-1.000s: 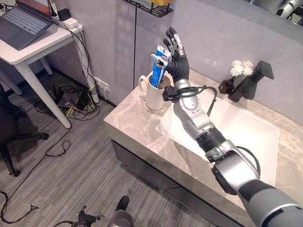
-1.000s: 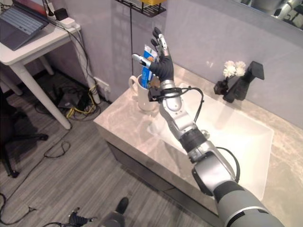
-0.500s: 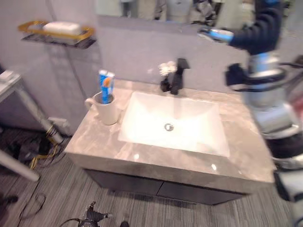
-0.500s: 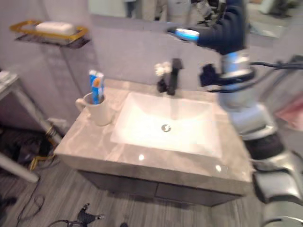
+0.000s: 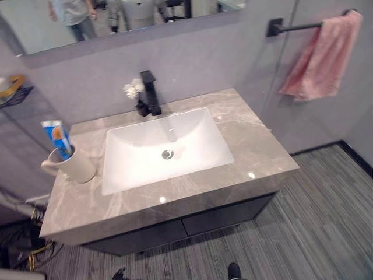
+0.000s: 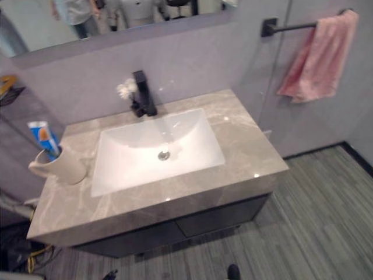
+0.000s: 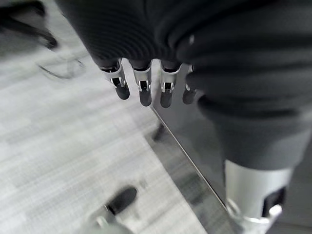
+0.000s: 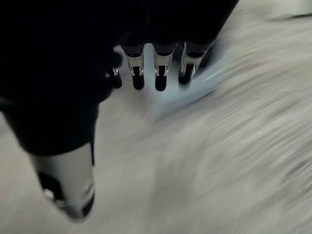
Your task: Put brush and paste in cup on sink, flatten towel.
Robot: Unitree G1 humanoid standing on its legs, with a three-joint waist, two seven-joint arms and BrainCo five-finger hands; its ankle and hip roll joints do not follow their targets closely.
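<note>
A white mug [image 5: 73, 166] stands on the left of the grey marble counter [image 5: 256, 151], with a blue and white toothpaste tube [image 5: 57, 137] upright in it. I cannot make out a brush in the mug. A pink towel [image 5: 323, 55] hangs bunched on a black wall bar [image 5: 291, 26] at the upper right. My left hand [image 7: 141, 87] hangs beside the dark cabinet above the floor, fingers straight and empty. My right hand [image 8: 156, 73] hangs over the floor, fingers straight, holding nothing.
The white basin [image 5: 215, 125] is sunk into the middle of the counter, with a black faucet [image 5: 150, 93] and a small white flower [image 5: 133, 89] behind it. A mirror runs along the wall above. Grey striped floor lies in front and to the right.
My right hand has left the toothpaste tube standing in the mug and dropped out of the eye views. The camera has swung right, bringing the towel into sight.
</note>
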